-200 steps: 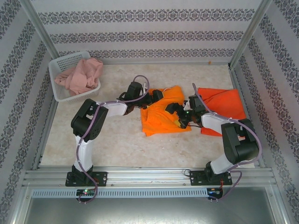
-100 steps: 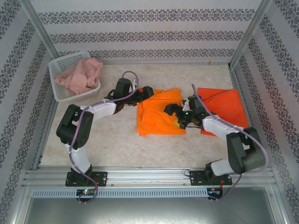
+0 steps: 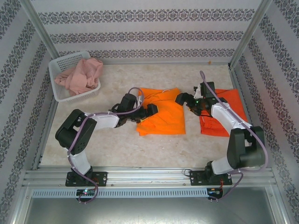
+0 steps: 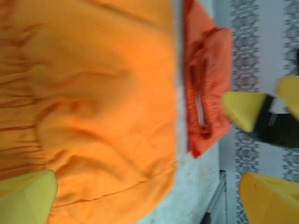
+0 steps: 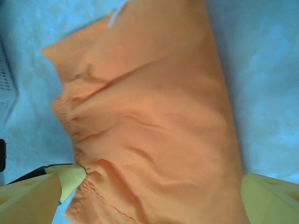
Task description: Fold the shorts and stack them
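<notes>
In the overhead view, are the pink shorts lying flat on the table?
No, the pink shorts are bunched up inside the white basket at the far left.

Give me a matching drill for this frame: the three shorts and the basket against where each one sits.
Things:
1. bright orange shorts
2. red-orange shorts
3. dusty pink shorts
4. white mesh basket

Places:
A. far-left corner of the table
B. crumpled in a heap inside the basket
C. spread flat at mid-table
D. right side of the table

Pairs: 1-C, 2-D, 3-B, 4-A
</notes>
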Action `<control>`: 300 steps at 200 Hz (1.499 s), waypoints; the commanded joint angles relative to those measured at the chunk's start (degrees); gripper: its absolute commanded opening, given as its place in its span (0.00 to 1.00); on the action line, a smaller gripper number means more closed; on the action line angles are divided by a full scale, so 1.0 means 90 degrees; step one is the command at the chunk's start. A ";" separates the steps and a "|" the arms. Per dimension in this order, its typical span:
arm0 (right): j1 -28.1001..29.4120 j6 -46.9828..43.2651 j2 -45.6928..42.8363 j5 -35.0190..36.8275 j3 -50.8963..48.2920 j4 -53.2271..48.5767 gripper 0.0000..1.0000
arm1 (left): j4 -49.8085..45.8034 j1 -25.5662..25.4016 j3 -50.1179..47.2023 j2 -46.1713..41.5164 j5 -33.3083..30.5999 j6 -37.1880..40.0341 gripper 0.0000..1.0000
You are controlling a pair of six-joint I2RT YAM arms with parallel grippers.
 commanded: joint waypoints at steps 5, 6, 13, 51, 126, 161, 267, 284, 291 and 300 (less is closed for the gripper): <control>-0.0076 -0.0590 0.0417 0.0043 0.0234 -0.0493 0.98 | 0.0078 0.0002 -0.0328 0.0141 -0.0348 0.0176 1.00; -0.0080 -0.0600 0.0438 0.0038 0.0241 -0.0496 0.98 | 0.0081 0.0005 -0.0341 0.0144 -0.0354 0.0178 1.00; -0.0066 -0.0657 0.0562 0.0005 0.0267 -0.0511 0.98 | 0.0141 0.0005 -0.0433 0.0163 -0.0369 0.0179 1.00; -0.0073 -0.0938 0.1236 0.0000 0.0522 -0.0558 0.93 | 0.0099 0.0006 -0.0613 0.0142 -0.0489 0.0256 1.00; -0.0035 -0.1216 0.2101 0.0119 0.1108 -0.0514 0.79 | -0.0151 -0.0001 -0.0495 0.0098 -0.0582 0.0452 1.00; 0.0013 -0.1293 0.2367 0.0122 0.1288 -0.0509 0.73 | -0.0069 0.0015 -0.0551 0.0099 -0.0625 0.0418 1.00; 0.0381 -0.1490 0.2345 0.0811 0.1567 -0.1022 0.13 | -0.0651 0.0235 -0.0570 -0.0697 -0.1005 0.0891 1.00; 0.0443 -0.1696 0.2125 0.1336 0.1728 -0.1437 0.06 | -0.0997 0.0333 -0.0515 -0.1031 -0.1205 0.1152 1.00; 0.0464 -0.1783 0.2023 0.1560 0.1815 -0.1632 0.04 | -0.1106 0.0371 -0.0499 -0.1148 -0.1265 0.1244 1.00; 0.0498 -0.1902 0.1882 0.1831 0.1936 -0.1871 0.01 | -0.1240 0.0414 -0.0478 -0.1273 -0.1356 0.1346 1.00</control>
